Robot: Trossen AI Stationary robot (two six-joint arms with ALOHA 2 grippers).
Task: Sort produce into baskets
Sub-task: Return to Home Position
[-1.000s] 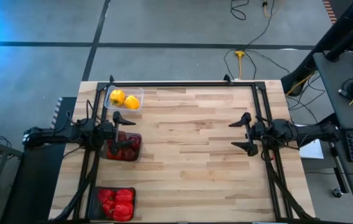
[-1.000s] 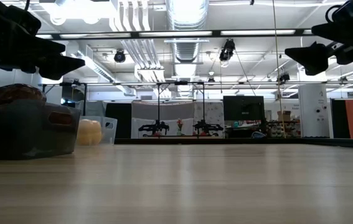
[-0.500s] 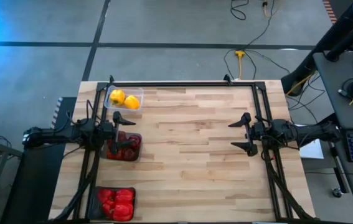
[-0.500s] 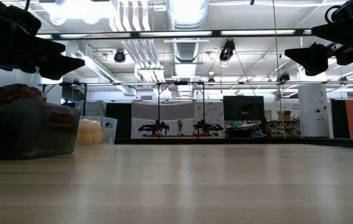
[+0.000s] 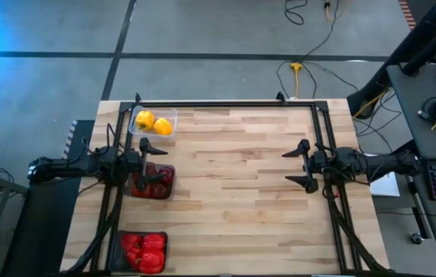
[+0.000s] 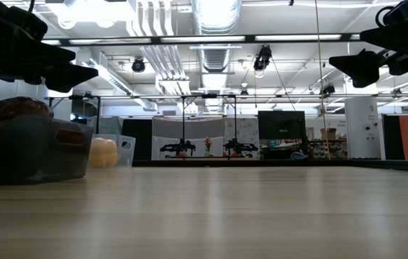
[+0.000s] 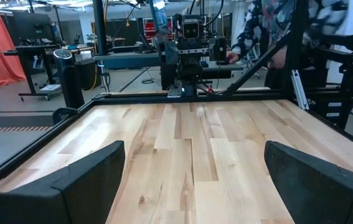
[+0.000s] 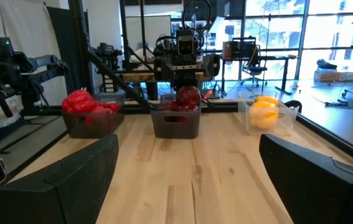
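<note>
Right tool (image 5: 287, 167) hangs wide and empty above its own edge, with only bare tabletop (image 8: 188, 186) ahead (no loose produce in view). Across the boards, red peppers (image 8: 83, 102) fill one dark bin (image 8: 92, 124), maroon apples (image 8: 187, 98) the middle dark bin (image 8: 176, 123) and yellow peppers (image 8: 263, 113) the clear bin (image 8: 290, 112), so the sort looks finished. Left tool (image 5: 144, 163) hovers over that middle dark bin, spread wide and carrying nothing; both arms look parked.
</note>
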